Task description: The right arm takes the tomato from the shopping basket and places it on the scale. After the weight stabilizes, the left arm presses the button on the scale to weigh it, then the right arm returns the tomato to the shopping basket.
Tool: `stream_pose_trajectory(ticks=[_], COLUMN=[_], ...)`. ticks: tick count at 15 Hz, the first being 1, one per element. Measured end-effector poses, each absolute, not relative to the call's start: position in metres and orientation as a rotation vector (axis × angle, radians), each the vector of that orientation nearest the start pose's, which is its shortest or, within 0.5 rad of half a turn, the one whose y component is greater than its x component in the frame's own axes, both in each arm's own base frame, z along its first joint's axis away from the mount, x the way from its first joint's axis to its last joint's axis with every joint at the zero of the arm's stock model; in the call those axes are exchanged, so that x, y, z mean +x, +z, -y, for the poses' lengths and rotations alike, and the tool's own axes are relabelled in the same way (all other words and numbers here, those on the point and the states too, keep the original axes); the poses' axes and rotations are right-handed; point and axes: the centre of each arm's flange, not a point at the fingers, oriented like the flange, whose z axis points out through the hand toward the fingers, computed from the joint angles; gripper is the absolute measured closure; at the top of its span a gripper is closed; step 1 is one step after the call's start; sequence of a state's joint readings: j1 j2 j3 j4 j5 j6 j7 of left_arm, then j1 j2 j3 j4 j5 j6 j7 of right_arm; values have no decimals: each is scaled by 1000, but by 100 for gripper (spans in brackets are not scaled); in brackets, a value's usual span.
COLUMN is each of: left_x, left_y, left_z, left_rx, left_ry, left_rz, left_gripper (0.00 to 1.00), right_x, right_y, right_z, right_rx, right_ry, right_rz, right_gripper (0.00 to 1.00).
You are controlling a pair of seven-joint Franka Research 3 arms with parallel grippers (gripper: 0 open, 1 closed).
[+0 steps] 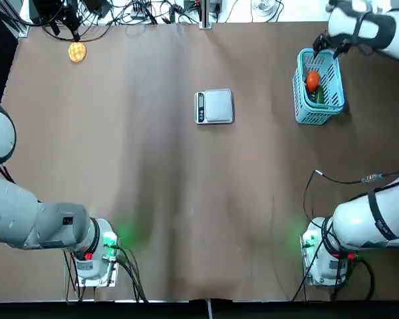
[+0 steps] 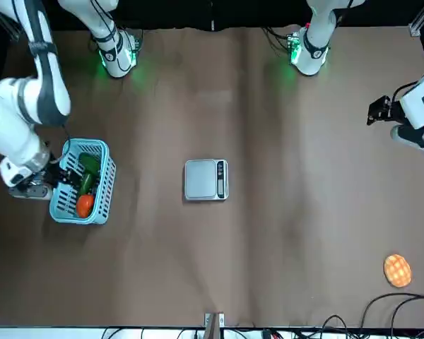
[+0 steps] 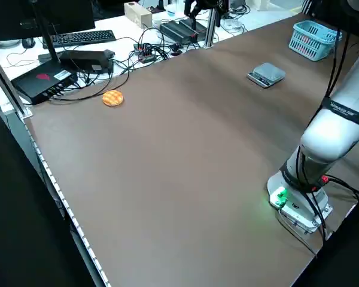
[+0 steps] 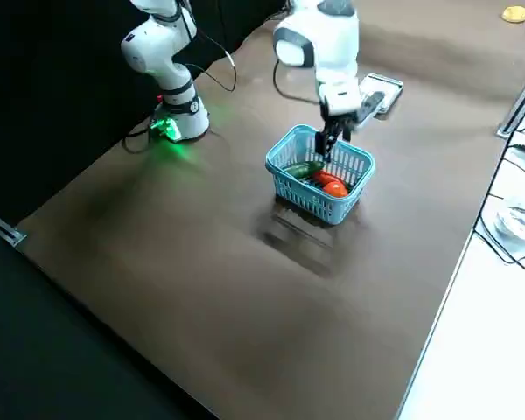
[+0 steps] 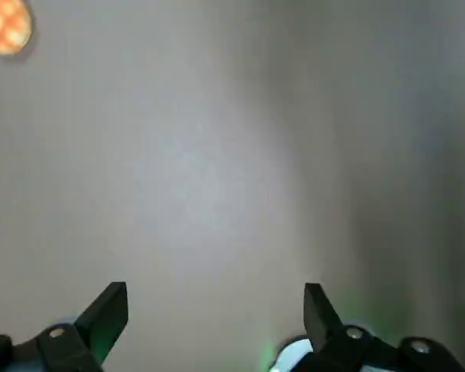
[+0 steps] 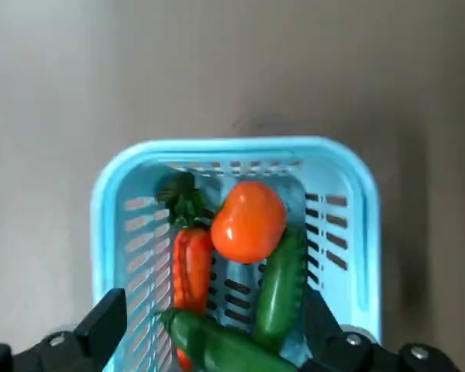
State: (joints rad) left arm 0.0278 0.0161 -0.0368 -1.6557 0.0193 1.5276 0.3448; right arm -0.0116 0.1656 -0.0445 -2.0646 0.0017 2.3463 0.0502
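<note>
Sitting in blue lattice, the tomato point(image 6: 249, 222) gleams orange-red.

The site presents as a robotics lab or similar technical workspace. Two white jointed arms are mounted at one edge of a broad brown table point(image 1: 153, 186), with cables running from their bases. A metal post point(image 3: 212, 27) stands at the table's edge. Adjoining it is a white desk point(image 3: 116, 30) bearing a monitor point(image 3: 54, 18), a keyboard point(image 3: 84, 38), a mouse point(image 3: 28, 43), black electronic boxes and tangled wiring point(image 3: 158, 48). Black panels point(image 4: 66, 70) border the work area.
</note>
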Motion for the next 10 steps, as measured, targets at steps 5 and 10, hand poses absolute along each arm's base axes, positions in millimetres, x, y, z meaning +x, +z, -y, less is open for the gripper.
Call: stream_pose_trajectory(ticks=[5, 10], left_x=[551, 556], left_y=[573, 577], left_z=[23, 23], left_rx=[-3029, -2866], left_ry=[209, 135], left_rz=[-854, -1317], left_gripper=[0, 0], right_x=[592, 593], right_y=[311, 276], right_z=[49, 46], right_rx=[-3114, -3090], right_ry=[-230, -181], right_rz=[-393, -555], right_gripper=[0, 0])
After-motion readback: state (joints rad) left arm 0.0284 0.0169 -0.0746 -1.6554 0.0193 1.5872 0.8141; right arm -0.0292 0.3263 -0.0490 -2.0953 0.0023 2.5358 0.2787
